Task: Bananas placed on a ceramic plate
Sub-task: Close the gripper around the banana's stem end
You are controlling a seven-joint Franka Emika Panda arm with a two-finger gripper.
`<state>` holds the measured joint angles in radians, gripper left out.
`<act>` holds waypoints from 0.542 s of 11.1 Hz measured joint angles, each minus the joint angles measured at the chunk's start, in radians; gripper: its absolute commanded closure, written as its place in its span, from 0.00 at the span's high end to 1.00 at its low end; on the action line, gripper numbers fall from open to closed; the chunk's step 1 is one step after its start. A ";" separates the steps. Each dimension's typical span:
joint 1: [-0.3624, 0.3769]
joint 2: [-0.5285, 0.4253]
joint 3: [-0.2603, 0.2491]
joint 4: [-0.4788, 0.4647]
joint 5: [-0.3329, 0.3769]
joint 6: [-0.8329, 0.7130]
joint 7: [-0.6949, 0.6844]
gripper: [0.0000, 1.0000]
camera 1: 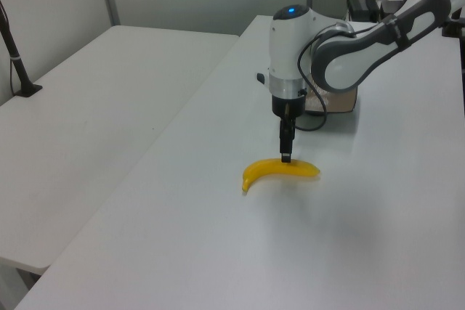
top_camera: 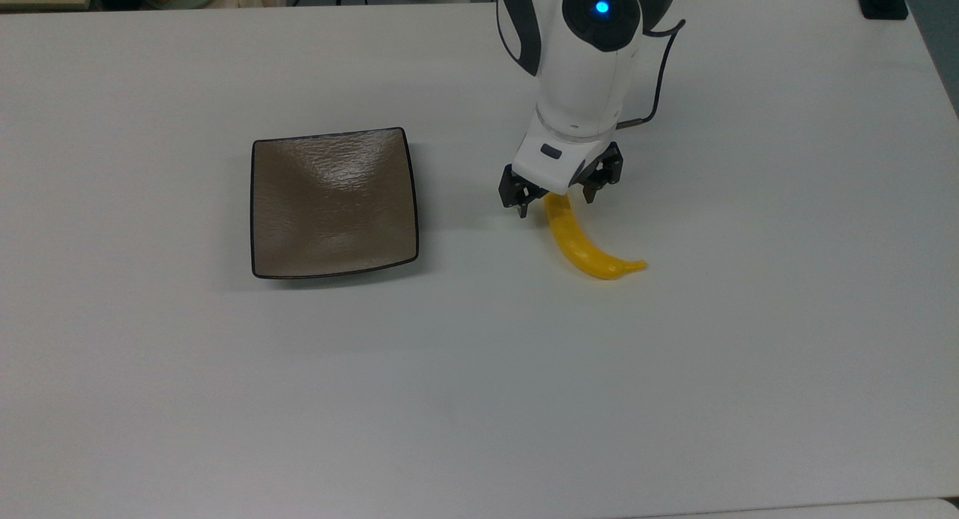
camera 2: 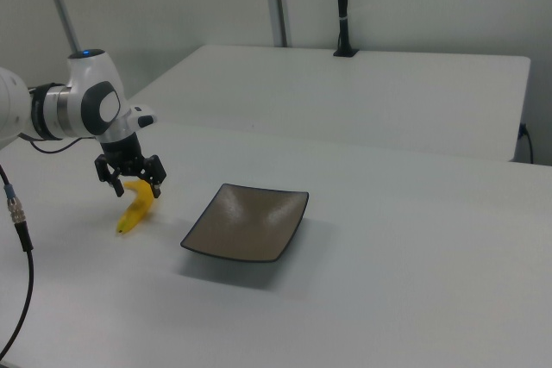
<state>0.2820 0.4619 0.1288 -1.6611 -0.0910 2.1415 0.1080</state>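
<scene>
A yellow banana [top_camera: 583, 248] lies on the white table, to the right of the plate in the top view; it also shows in the left view [camera 1: 280, 170] and the right view [camera 2: 132, 215]. The square grey-brown ceramic plate [top_camera: 333, 204] with a thin black rim sits bare; the right view shows the plate [camera 2: 246, 221] close beside the banana. My gripper [top_camera: 555, 204] is open and hangs low over the banana's blunt end, one finger on each side. In the left view the gripper [camera 1: 286, 156] reaches down to the banana's top, and my arm covers most of the plate [camera 1: 343, 101].
A black post base [top_camera: 884, 2] stands at the table's far right corner in the top view. A second white table [camera 1: 94, 107] lies alongside at the left view's left. A cable [top_camera: 659, 70] trails from my wrist. Wide bare tabletop [top_camera: 479, 399] spreads in front.
</scene>
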 measured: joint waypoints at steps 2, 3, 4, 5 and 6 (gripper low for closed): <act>0.001 0.012 0.004 0.000 -0.015 0.000 0.000 1.00; 0.001 0.015 0.004 0.000 -0.015 0.000 0.000 1.00; 0.001 0.017 0.004 0.000 -0.015 0.000 0.000 0.97; 0.001 0.018 0.005 0.000 -0.015 0.000 0.000 0.94; 0.001 0.019 0.005 0.000 -0.015 0.000 0.000 0.85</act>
<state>0.2831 0.4807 0.1343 -1.6611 -0.1058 2.1420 0.1080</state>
